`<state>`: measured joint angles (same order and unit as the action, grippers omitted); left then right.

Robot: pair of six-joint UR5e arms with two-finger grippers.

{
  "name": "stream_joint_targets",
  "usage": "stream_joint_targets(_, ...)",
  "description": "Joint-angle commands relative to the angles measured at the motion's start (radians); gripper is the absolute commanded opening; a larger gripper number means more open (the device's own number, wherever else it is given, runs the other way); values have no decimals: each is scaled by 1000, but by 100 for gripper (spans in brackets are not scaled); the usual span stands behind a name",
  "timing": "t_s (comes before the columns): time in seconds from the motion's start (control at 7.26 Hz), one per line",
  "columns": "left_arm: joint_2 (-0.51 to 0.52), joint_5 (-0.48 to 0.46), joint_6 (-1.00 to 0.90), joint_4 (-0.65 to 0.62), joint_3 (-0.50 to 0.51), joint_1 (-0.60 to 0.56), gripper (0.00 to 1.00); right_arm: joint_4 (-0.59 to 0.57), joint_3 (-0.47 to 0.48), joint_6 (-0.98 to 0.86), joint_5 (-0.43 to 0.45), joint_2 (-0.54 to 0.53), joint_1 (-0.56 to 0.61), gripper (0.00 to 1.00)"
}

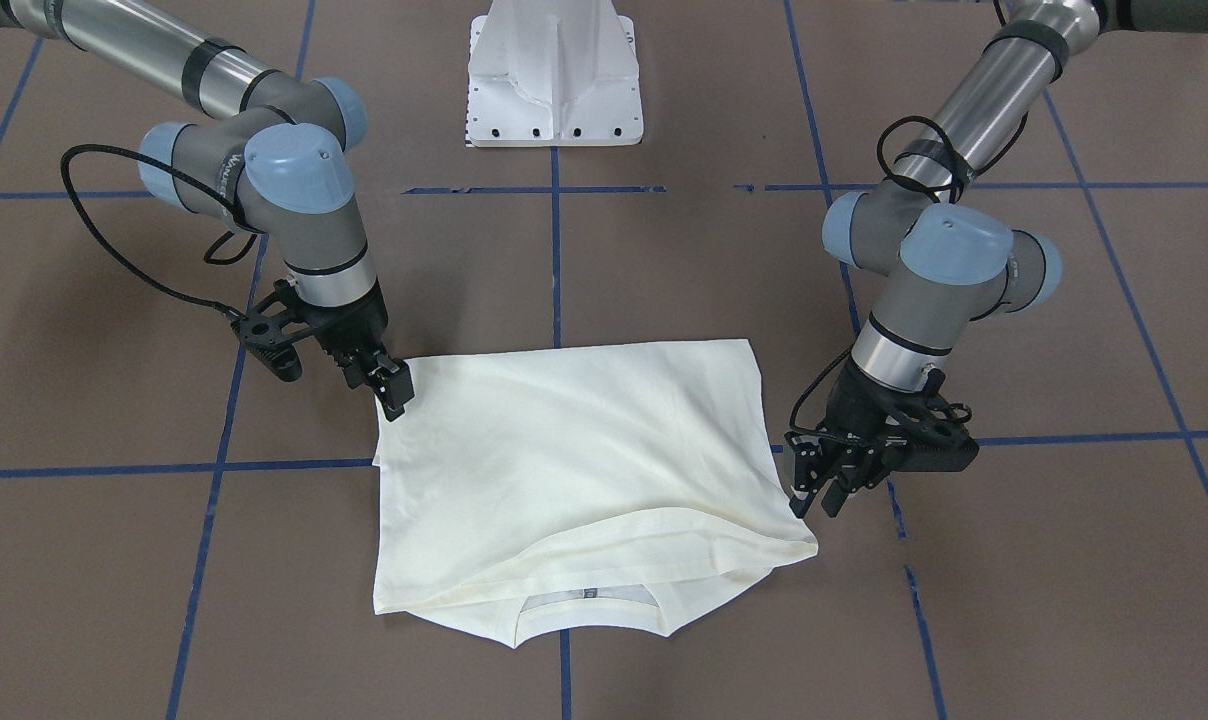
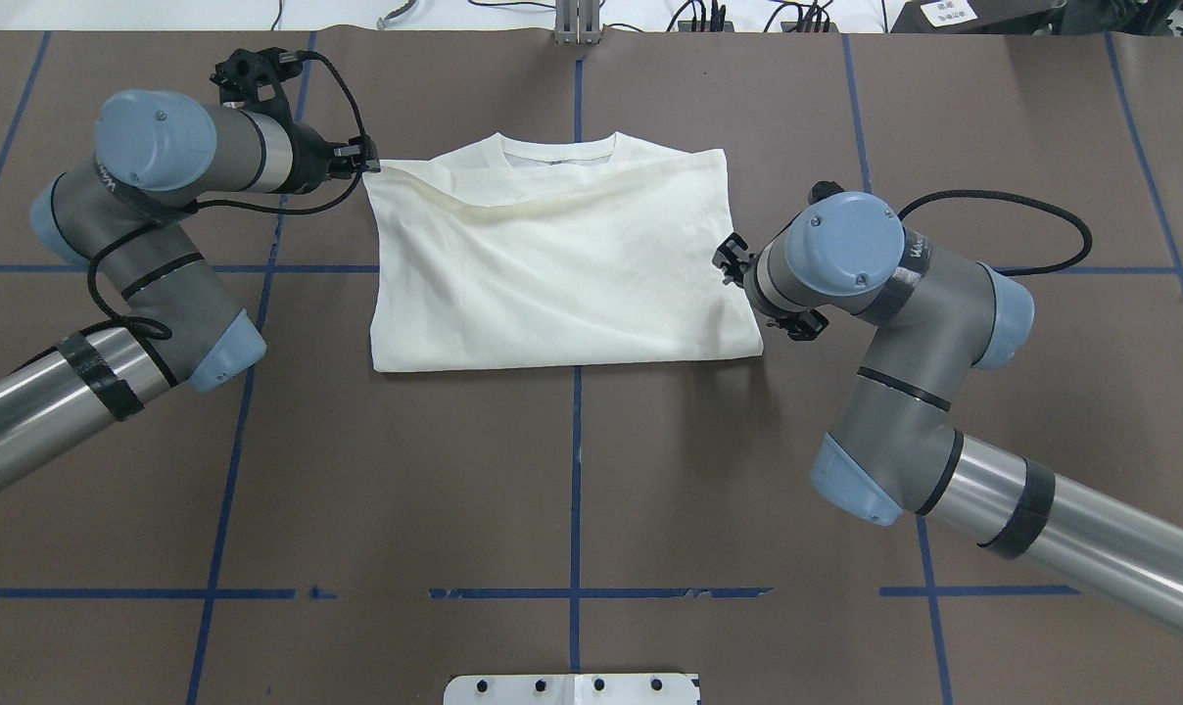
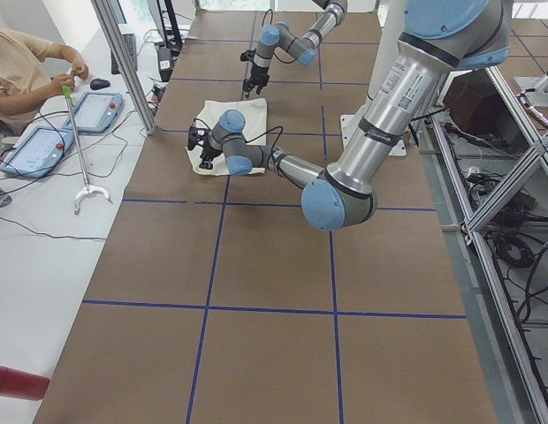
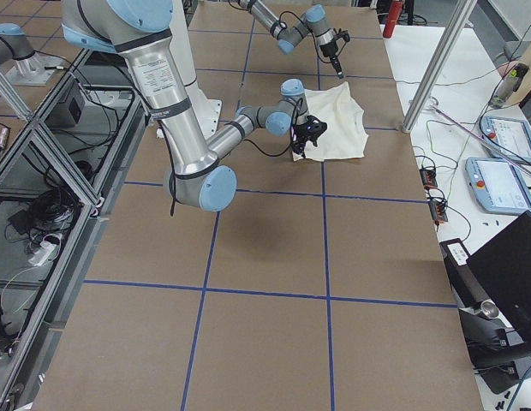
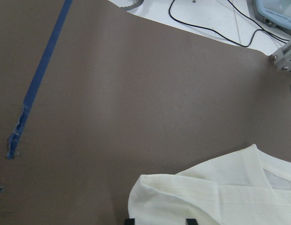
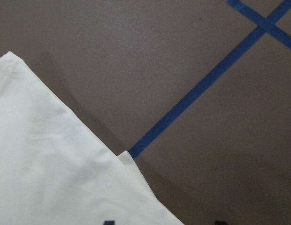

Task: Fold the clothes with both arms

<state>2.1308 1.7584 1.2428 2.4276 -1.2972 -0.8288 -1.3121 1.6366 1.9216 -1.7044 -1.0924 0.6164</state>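
Overhead exterior shows the shirt [image 2: 552, 264] lying folded on the desk [image 2: 572, 470]. Its collar [image 1: 586, 597] is on the side away from the robot, and the top layer sits slightly askew, so the collar peeks out past it.

The main risk, as I judge it, is an uneven grip. The left claw [image 1: 814, 505] is at the collar-side corner, while the right claw [image 1: 384, 390] is at the corner nearer the robot on the other side. A lift or pull from these diagonal points could twist the stack and slide the layers apart. Either claw might also pinch only the top layer, leaving the lower one behind and opening the fold. A claw pressed too low could drag the cloth into a bunch against the desk.

Both claws look spread, not clamped. In the left wrist view the fingertips [image 5: 130, 222] stand well apart over the shirt's corner. In the right wrist view the tips [image 6: 108, 222] are also wide, with one over the cloth and the other over bare desk.

The left arm reaches far forward with its elbow bent, its claw angled down and inward at the corner. The right arm is folded closer in, and its claw points steeply down with one tip above the shirt's edge.
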Motion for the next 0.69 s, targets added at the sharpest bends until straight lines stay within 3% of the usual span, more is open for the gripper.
stream_joint_targets(0.0, 0, -2, -2, 7, -4, -6, 46, 1, 23, 5, 8, -27, -39, 77)
stream_joint_targets(0.28, -2, -5, -2, 7, -4, -7, 46, -1, 34, 10, 11, -35, -55, 76)
stream_joint_targets(0.55, -2, -23, -3, 7, -4, -13, 46, -2, 54, 10, 12, -55, -60, 69)
